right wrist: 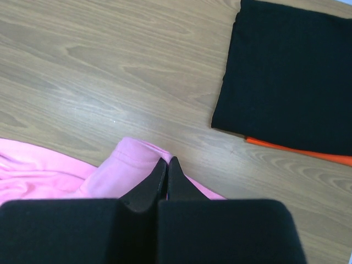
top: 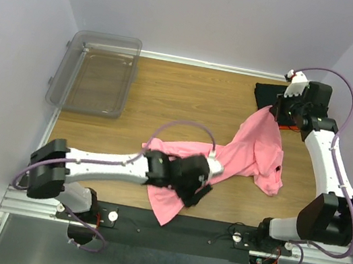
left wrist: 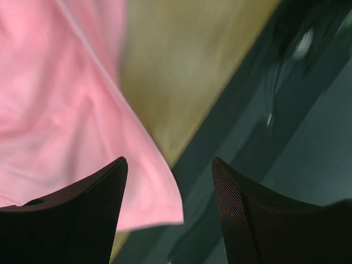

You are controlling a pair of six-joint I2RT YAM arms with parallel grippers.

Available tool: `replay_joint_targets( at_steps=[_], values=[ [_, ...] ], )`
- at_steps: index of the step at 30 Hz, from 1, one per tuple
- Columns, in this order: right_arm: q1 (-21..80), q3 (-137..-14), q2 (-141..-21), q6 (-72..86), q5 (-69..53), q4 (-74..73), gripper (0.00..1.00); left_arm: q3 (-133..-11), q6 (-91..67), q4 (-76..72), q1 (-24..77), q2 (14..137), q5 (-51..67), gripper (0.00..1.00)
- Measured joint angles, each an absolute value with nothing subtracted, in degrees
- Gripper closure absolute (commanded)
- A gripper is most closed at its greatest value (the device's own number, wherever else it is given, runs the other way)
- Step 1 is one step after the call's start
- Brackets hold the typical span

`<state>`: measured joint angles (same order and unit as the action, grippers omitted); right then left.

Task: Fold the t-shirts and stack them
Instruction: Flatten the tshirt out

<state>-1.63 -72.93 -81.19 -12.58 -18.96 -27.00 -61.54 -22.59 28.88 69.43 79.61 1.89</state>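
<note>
The pink t-shirt [top: 256, 146] lies crumpled across the table's near right, from the front edge up toward the back right. My right gripper [top: 279, 112] is shut on its far edge [right wrist: 121, 170], with the jaws [right wrist: 166, 160] pinched together on a pink hem well above the wood. The folded black t-shirt [right wrist: 286, 71] lies on the folded orange t-shirt [right wrist: 297, 151] just beyond it, at the back right [top: 269, 93]. My left gripper [left wrist: 169, 160] is open over the pink shirt's near corner [left wrist: 159, 203] at the table's front edge [top: 200, 192], holding nothing.
A clear plastic bin [top: 98, 74] stands at the back left of the wooden table [top: 182, 99]. The dark base rail [top: 167, 226] runs along the front edge, just under the shirt's near corner. Walls close in on both sides.
</note>
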Motion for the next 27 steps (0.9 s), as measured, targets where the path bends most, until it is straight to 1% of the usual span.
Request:
replay_joint_targets(
  at_steps=[5,6,8,10,12,16,20,25,27],
  values=[
    [-1.91,-72.42,-81.45,-12.58,-19.14,-27.03,0.99,-55.51,-27.2,38.35,81.21,85.36,2.35,0.3],
    [-1.98,-72.42,-81.47,-12.58,-19.11,-27.03,0.99,-55.66,-27.83,39.57,82.39,86.02,2.11,0.31],
    [-2.0,-72.42,-81.67,-12.53,-19.14,-27.03,0.99,-56.75,-29.54,42.3,84.4,88.25,1.45,0.35],
    [-2.0,-72.42,-81.76,-12.49,-19.14,-27.03,0.99,-57.43,-30.98,44.21,86.13,90.72,0.62,0.37],
    [-2.0,-72.42,-81.78,-12.49,-19.14,-27.03,0.99,-57.43,-31.86,45.36,87.37,93.1,0.4,0.39],
    [-2.07,-72.42,-81.76,-12.49,-19.18,-27.03,0.99,-57.8,-32.99,46.94,88.64,96.9,0.19,0.4],
    [-2.39,-72.42,-81.76,-12.45,-19.53,-27.0,1.0,-59.9,-33.71,48.88,88.71,98.59,-0.89,0.44],
    [-2.48,-72.36,-81.76,-12.45,-20.45,-27.03,0.99,-62.13,-34.92,50.72,88.75,99.81,-5.56,0.45],
    [-2.48,-72.25,-81.76,-12.45,-20.67,-27.03,0.99,-62.61,-35.46,51.35,88.68,99.92,-7.51,0.48]
  ],
)
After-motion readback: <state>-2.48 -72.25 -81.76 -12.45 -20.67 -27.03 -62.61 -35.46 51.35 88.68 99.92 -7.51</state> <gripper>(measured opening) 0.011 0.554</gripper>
